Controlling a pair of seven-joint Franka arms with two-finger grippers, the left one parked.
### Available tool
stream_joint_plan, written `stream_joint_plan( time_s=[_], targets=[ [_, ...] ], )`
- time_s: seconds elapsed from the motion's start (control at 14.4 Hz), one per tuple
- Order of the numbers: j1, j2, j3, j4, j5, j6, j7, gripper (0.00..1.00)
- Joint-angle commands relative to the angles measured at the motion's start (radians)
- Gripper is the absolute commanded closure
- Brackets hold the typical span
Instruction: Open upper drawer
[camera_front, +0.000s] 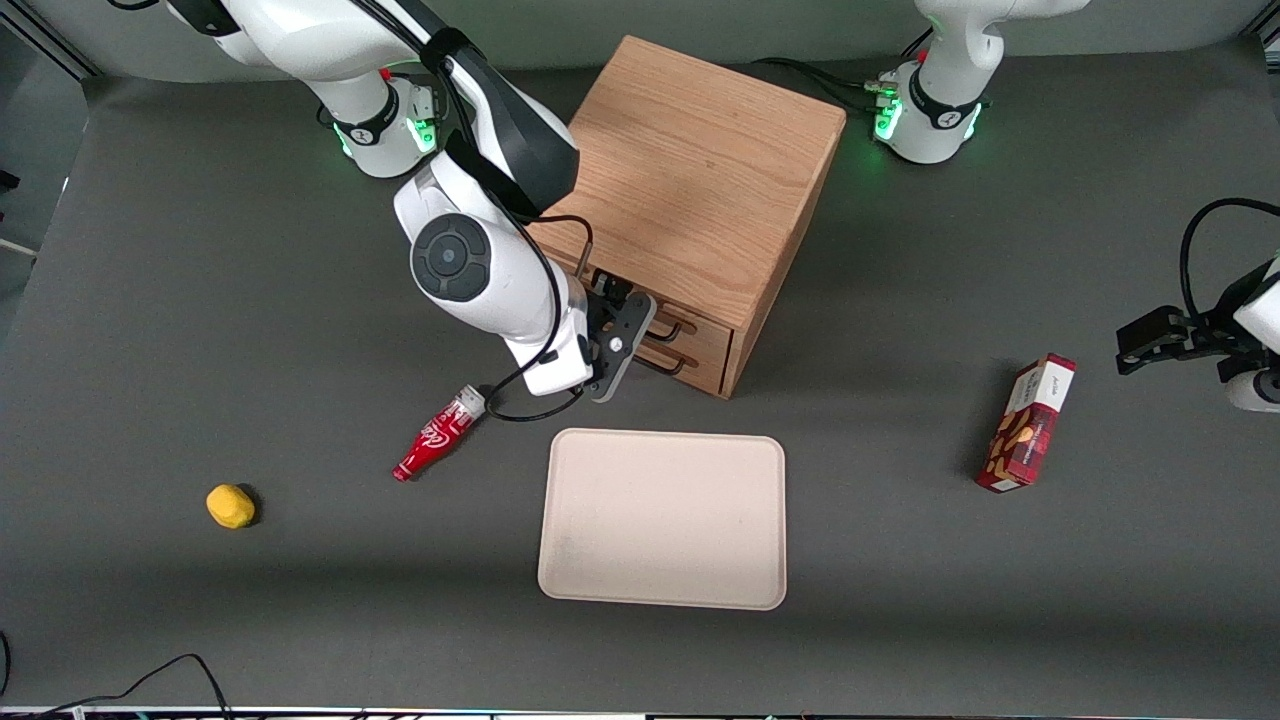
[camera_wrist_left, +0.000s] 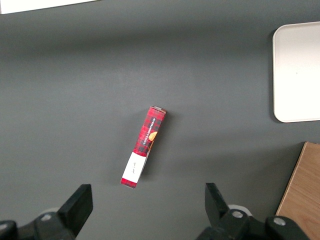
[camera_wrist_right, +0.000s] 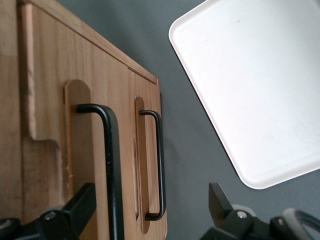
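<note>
Pincer (camera_front: 622, 335) hovered open at the cabinet (camera_front: 690, 190) front, mid-frame; judged best: straddle the upper drawer (camera_front: 700, 322) handle (camera_wrist_right: 111, 165) squarely, then pull straight.

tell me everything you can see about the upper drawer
The upper drawer is the higher of two in the light oak cabinet, with a thin black wire handle bowed out from its front. It looks shut, flush with the cabinet face. The gripper is open right in front of it, one finger on each side of the handle, not yet clamped.
</note>
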Motion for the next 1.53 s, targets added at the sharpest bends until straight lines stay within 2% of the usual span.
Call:
stream_joint_plan(
  time_s=[0.0, 0.7, 0.9, 1.18, 1.46],
  targets=[
    [0.002, -0.013, 0.003, -0.028, 0.028, 0.029, -0.037, 0.0],
    [-0.017, 0.026, -0.009, -0.002, 0.005, 0.057, -0.126, 0.0],
    [-0.017, 0.038, -0.06, 0.044, -0.018, 0.063, -0.147, 0.0],
    [-0.02, 0.081, -0.111, 0.125, -0.018, 0.064, -0.19, 0.0],
    [-0.043, 0.147, -0.126, 0.208, -0.016, 0.067, -0.253, 0.0]
  ],
)
